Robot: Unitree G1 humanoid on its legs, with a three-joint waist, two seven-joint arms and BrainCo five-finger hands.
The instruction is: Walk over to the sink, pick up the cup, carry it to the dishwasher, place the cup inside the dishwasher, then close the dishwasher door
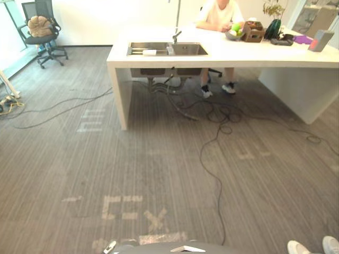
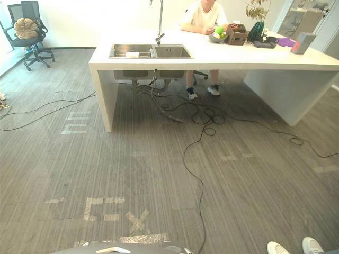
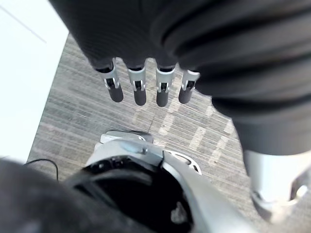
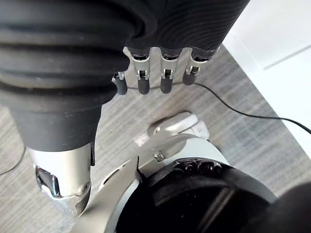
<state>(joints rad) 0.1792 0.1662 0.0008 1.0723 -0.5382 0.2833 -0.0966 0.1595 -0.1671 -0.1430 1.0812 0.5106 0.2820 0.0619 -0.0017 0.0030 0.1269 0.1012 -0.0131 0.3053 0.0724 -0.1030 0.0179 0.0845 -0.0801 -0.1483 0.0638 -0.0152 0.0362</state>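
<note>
a long white counter (image 1: 249, 54) stands across the far side of the room on grey striped carpet (image 1: 159, 159), well apart from the robot. a stainless steel double sink (image 1: 188, 50) is set into the counter's left end, with a tall metal tap (image 1: 176, 36) at its far edge between the two basins. the small white cup (image 1: 150, 52) sits in the left basin, against the near wall; it is too small to tell whether it stands or lies.

on the right part of the counter are a grey bowl of green fruit (image 1: 233, 33), a brown box (image 1: 253, 32), a dark green vase with a plant (image 1: 273, 28), a flat purple item (image 1: 303, 39) and a grey block (image 1: 320, 40). a person in a white top (image 1: 220, 13) sits behind the counter, just right of the sink. a black office chair with a beige cushion (image 1: 42, 29) stands at the far left. black cables (image 1: 212, 114) trail over the carpet from under the sink. pale tape marks (image 1: 124, 206) show on the near floor, and a pair of white shoes (image 1: 312, 247) is at the near right.

the left hand (image 3: 139, 92) hangs over the carpet with fingers straight, holding nothing. the right hand (image 4: 143, 83) hangs likewise, fingers straight and empty.
</note>
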